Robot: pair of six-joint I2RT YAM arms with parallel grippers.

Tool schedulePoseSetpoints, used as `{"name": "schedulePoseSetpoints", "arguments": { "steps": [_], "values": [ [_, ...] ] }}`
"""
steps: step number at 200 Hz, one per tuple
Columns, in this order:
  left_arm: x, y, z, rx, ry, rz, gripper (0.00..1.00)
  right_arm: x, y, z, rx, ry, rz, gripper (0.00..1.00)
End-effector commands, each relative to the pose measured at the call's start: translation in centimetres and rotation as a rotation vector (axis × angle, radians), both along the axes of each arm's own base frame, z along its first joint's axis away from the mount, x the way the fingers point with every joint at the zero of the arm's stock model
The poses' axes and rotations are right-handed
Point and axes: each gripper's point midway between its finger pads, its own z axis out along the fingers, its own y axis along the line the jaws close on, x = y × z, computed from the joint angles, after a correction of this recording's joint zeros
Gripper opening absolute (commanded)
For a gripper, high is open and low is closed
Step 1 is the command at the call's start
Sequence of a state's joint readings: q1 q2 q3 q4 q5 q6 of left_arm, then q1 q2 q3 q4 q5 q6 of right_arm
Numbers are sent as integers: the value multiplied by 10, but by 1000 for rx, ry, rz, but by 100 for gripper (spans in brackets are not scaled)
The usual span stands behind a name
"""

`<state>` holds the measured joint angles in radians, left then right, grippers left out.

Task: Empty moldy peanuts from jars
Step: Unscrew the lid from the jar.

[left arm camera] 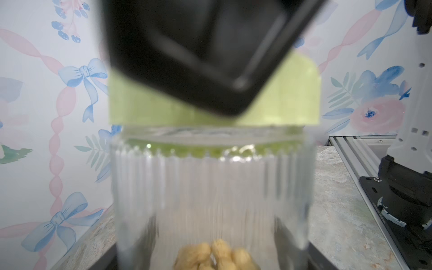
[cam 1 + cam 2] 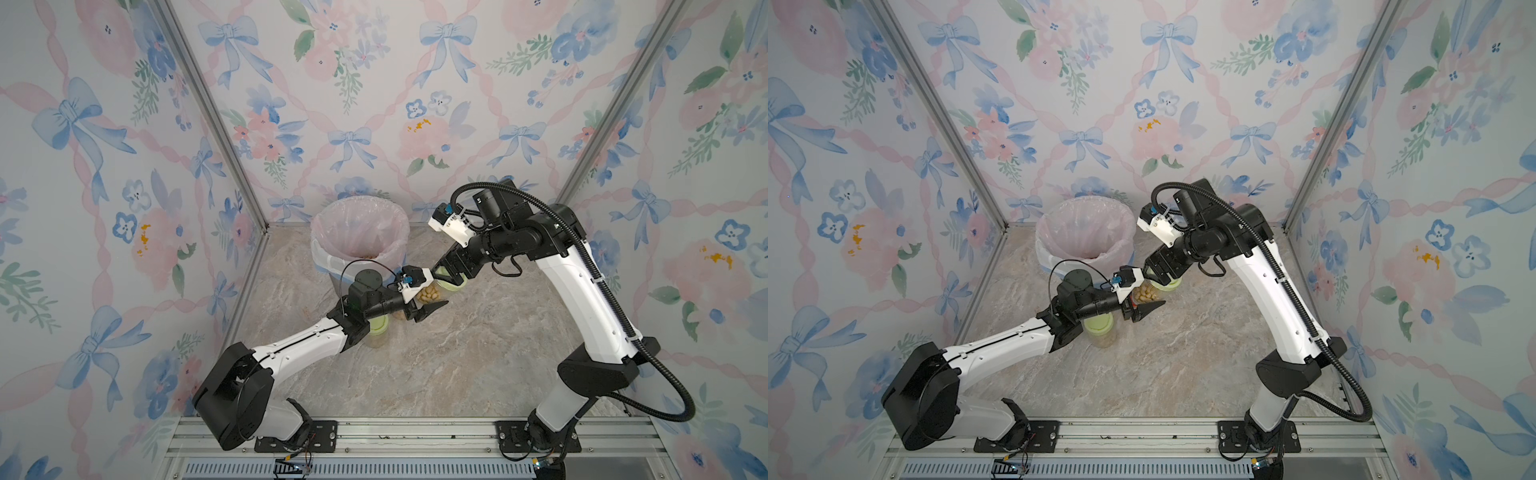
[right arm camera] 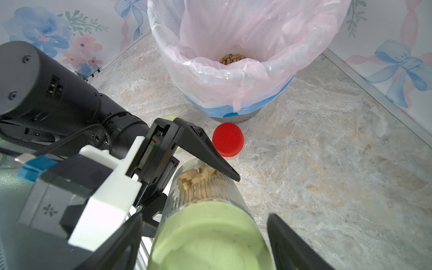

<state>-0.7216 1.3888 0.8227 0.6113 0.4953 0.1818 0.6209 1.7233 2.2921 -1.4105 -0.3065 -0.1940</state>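
left gripper (image 2: pixel 432 301) clamped on the ribbed jar (image 1: pixel 210 187), peanuts (image 1: pixel 217 254) inside, green lid (image 1: pixel 292 98) on. The jar is at 4–5 o'clock off the bin (image 2: pixel 399 232). right gripper (image 3: pixel 205 217) straddles the lid, small gap each side — released. Print on the arm base (image 1: pixel 397 210) is too blurred to read.

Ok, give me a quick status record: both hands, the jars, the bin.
left hand: shut on the held jar, which is tilted, lid end up
right hand: open, fingers either side of the green lid, lid on
jar contents: peanuts inside
bin: bag-lined, loose peanuts at the bottom
second jar: upright under the left arm, capped
red lid: beside the bin's foot, what is under it unclear
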Motion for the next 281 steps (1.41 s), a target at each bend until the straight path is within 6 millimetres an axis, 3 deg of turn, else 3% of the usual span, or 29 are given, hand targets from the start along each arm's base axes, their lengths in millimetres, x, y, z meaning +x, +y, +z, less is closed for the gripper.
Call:
{"name": "schedulePoseSetpoints", "arguments": {
  "steps": [1, 50, 80, 108, 118, 138, 169, 191, 231, 281],
  "values": [
    [2, -2, 23, -43, -60, 2, 7, 2, 9, 9, 43, -20, 7, 87],
    [1, 0, 22, -41, -60, 7, 7, 15, 4, 17, 77, -41, -42, 90],
    [2, 2, 21, -39, -62, 16, 7, 27, -2, 35, 137, -89, -99, 92],
    [6, 4, 21, -37, -66, 47, 7, 46, -25, 57, 246, -81, -274, 93],
    [9, 5, 21, -34, -74, 66, 6, 46, -43, 68, 303, -47, -394, 93],
    [16, 9, 21, -21, -99, 113, 6, 38, -70, 61, 390, 133, -609, 90],
    [28, 16, 20, 10, -149, 200, 7, -2, -77, 41, 379, 253, -701, 91],
    [33, 19, 20, 23, -173, 229, 7, -16, -79, 26, 366, 321, -774, 92],
    [35, 14, 16, 42, -186, 242, 6, -22, -65, 6, 366, 419, -835, 93],
    [36, 9, 10, 59, -191, 243, 6, -7, -47, -3, 378, 444, -840, 94]
  ]
}}
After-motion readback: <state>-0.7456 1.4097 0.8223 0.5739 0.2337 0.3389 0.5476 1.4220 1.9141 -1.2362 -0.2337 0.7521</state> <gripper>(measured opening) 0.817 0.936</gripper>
